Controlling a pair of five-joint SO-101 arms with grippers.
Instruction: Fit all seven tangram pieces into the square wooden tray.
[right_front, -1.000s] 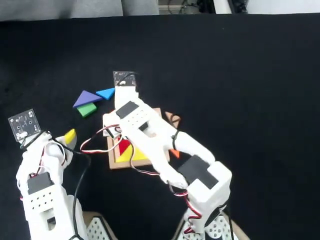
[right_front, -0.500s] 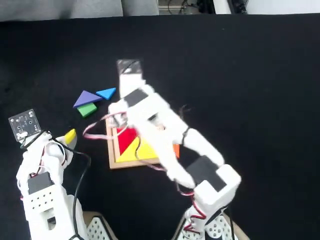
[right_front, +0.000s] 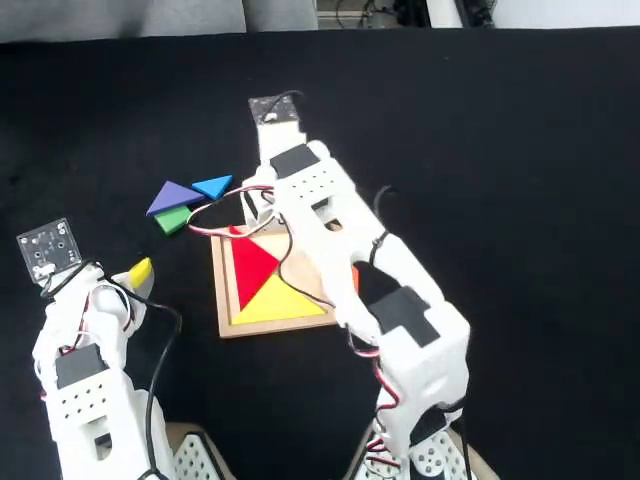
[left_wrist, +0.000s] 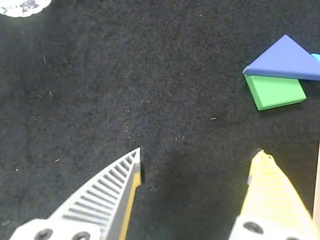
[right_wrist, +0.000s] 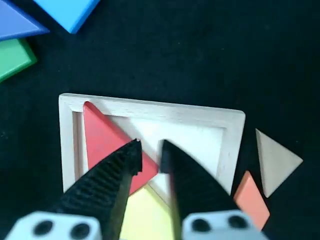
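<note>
Black cloth covers the table (right_front: 500, 150). At its left the left end effector (left_wrist: 199, 152) hangs released, its two fingers spread wide with only cloth between them. A stretch of that cloth lies between it and three loose pieces farther out: a green piece (right_front: 173, 219), a purple triangle (right_front: 172, 195) touching the green one's far edge, and a blue triangle (right_front: 212, 186) just beside the purple one's tip.

Right of these sits the square wooden tray (right_front: 222, 300). A red triangle (right_front: 252, 265) lies inside with one edge along the left wall, and a yellow triangle (right_front: 275, 300) lies along the near wall; the two meet on a diagonal. The right wrist view shows bare pale wood along the other two walls. The right end effector (right_wrist: 150, 145) hovers over the red triangle's inner corner, fingers drawn close with a narrow gap, gripping nothing.

Outside the tray's right wall an orange piece (right_wrist: 251, 199) lies just beside the rim, and a pale wooden triangle (right_wrist: 275, 160) sits near it, a strip of cloth between triangle and wall.
</note>
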